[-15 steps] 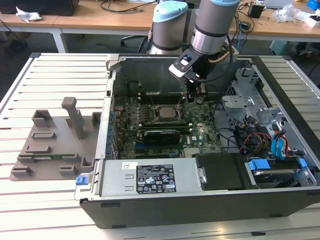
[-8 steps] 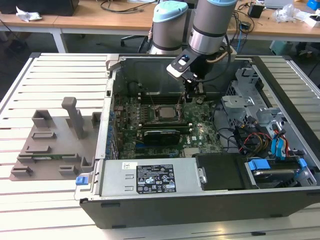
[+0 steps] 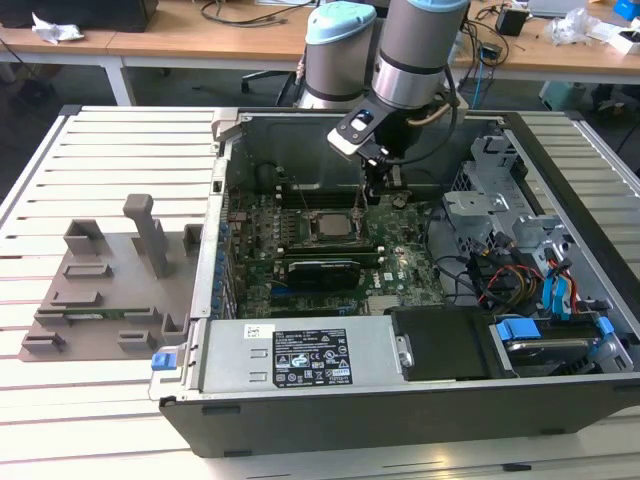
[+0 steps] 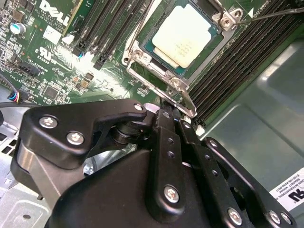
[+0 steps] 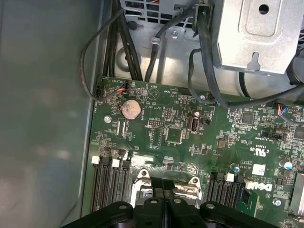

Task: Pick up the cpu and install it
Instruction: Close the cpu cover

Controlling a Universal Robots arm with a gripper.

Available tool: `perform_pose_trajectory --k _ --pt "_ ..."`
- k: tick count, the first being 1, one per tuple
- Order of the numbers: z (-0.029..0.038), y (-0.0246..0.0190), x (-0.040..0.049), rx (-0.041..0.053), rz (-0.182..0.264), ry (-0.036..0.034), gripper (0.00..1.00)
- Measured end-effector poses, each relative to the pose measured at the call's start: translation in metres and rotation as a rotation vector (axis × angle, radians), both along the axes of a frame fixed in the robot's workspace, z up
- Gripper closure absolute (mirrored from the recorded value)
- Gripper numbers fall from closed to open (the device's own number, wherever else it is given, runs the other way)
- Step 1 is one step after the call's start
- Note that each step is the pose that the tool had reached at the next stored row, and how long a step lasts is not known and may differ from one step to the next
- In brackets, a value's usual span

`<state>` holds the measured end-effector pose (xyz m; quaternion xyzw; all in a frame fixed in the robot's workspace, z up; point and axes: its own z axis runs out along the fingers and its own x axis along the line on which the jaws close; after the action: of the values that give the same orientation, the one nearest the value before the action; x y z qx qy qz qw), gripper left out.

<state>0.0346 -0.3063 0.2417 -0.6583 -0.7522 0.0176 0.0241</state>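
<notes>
Closest to me in the second wrist view is the black gripper (image 4: 167, 114). Its jaws are drawn together with nothing that I can see between them, and the tips are just beside the metal tongue of the socket frame (image 4: 142, 59). The cpu (image 4: 185, 40) lies flat inside that frame on the motherboard (image 5: 209, 156), pale lid up, within the open computer case (image 3: 400, 430) on the slatted desk (image 3: 100, 400).

I judge the cpu light and stiff, with a smooth lid that is likely slippery. Its underside contacts and the socket beneath it look easy to damage. Opposite edges are the place to pinch it, gently and kept level, never tilted into the socket.

Faint grey print crosses the lid, too small for me to make out. White lettering sits on the board near the memory slots (image 4: 247, 57), and more small white print is scattered round the coin cell (image 5: 130, 109). A black label (image 3: 310, 358) with white marks covers part of the power supply (image 3: 228, 352). I leave all of it unread.
</notes>
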Motion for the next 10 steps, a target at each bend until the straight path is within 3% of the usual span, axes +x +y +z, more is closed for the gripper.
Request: perform_pose_trajectory --k 6,10 --pt "-0.0003 0.0000 -0.0030 0.0000 0.000 0.0000 0.89" --pt "-0.0044 0.0000 -0.0047 0.0000 0.000 0.0000 0.89"
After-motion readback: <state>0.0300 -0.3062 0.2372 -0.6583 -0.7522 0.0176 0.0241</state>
